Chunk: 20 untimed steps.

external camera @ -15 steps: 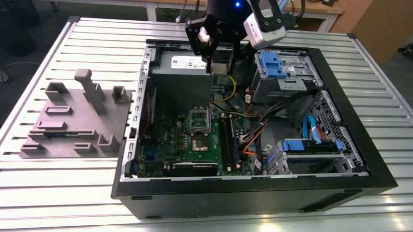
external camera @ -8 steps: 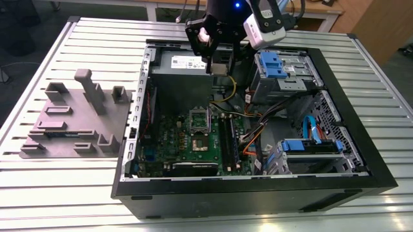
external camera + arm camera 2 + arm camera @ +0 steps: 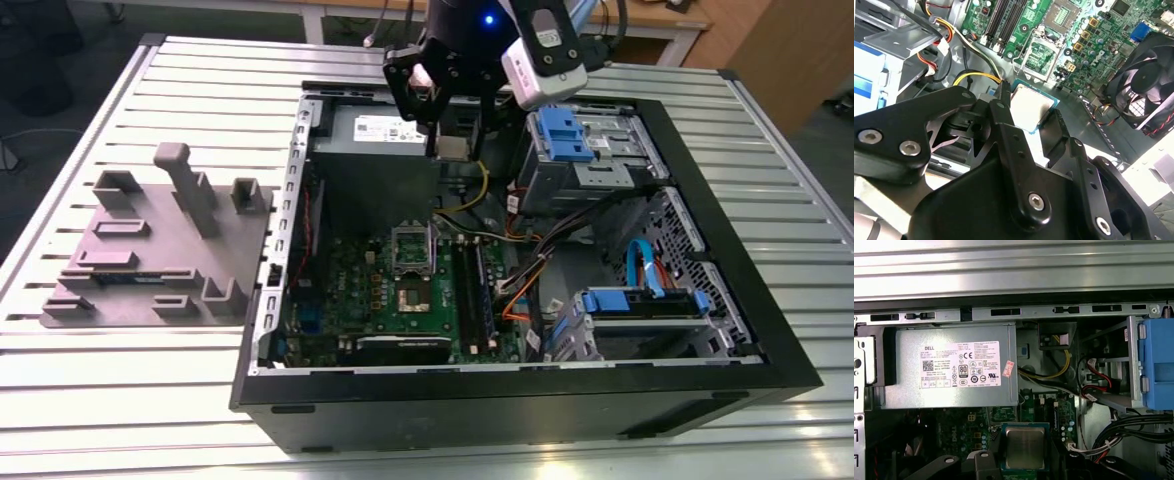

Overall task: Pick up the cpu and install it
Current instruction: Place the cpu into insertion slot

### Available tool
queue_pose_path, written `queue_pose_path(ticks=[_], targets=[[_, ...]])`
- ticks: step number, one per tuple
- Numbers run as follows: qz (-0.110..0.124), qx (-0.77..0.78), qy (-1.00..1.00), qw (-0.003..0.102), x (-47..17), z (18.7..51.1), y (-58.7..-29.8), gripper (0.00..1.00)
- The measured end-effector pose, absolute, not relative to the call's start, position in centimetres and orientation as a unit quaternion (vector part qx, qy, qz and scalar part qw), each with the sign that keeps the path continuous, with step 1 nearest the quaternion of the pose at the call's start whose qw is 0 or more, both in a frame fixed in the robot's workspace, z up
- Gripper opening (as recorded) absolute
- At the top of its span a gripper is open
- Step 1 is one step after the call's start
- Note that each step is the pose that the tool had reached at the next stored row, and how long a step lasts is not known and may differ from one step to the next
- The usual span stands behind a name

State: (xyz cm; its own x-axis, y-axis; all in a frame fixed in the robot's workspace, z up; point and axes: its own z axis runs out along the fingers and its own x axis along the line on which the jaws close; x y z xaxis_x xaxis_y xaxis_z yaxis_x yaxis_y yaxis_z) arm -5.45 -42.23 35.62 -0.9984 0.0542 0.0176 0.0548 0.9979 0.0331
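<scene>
The cpu sits gripped between the jaws above the open case.

White printed label on grey power supply; small red sticker beside it.

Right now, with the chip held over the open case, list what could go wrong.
1. The cpu is pinched at its edges by the jaws; it may slip or tilt and fall onto the motherboard.
2. The yellow cables run close by and could snag the jaws.
3. The socket sits apart from the cpu; a skewed landing might damage it.
</scene>
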Motion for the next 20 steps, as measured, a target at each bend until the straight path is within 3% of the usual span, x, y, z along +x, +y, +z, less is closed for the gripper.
queue_pose_path(ticks=[14,20], targets=[[-0.017,-0.027,-0.999,0.009,-5.9,35.0,-43.6,0.47],[-0.017,-0.011,-1.0,0.017,-5.9,34.1,-44.1,0.47]])
